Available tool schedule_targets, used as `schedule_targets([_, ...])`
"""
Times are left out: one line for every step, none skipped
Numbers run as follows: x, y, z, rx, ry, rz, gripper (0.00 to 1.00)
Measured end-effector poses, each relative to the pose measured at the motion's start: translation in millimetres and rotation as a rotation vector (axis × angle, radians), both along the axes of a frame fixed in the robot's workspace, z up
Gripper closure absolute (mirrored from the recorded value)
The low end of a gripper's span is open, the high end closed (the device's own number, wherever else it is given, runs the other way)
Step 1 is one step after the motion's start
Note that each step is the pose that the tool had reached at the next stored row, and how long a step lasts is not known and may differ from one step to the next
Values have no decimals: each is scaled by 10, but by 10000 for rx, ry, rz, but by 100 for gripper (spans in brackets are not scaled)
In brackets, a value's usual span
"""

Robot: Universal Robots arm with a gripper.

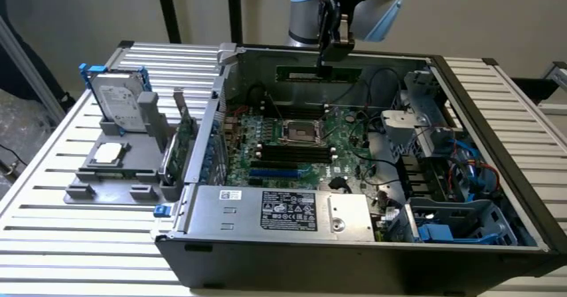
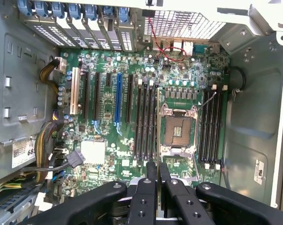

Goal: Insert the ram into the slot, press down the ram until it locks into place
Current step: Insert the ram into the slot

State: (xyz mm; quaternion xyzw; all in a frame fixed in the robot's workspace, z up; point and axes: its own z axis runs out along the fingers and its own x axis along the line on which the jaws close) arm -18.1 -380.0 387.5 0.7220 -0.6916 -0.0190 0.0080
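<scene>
The black two-fingered gripper (image 1: 333, 59) is pinching the long, thin green ram stick (image 1: 319, 73) by its top edge. Its fingers (image 2: 145, 201) are squeezing close together on the stick. The ram is hanging level, high above the big green motherboard (image 1: 257, 137), which is lying inside the open dark metal computer case (image 1: 354, 264). The ram is not touching the motherboard. The long black empty slots (image 1: 293, 154) are sitting in rows in the middle of the motherboard, well below the ram, and nothing is sticking in them.
</scene>
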Motion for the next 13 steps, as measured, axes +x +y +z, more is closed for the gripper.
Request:
schedule_targets([0,0,-1,-3,0,1,86])
schedule_targets([0,0,-1,-4,0,1,86])
schedule_targets([0,0,-1,-4,0,0,86])
schedule_targets([0,0,-1,-3,0,0,86])
schedule_targets([0,0,-1,-3,0,0,86])
schedule_targets([0,0,-1,-3,0,0,86])
schedule_targets([0,0,-1,-3,0,0,86])
schedule_targets([0,0,-1,-3,0,0,86])
schedule_targets([0,0,-1,-3,0,0,86])
schedule_targets([0,0,-1,-4,0,0,86])
schedule_targets([0,0,-1,-3,0,0,86])
schedule_targets([0,0,-1,-3,0,0,86])
schedule_targets([0,0,-3,-4,0,0,86])
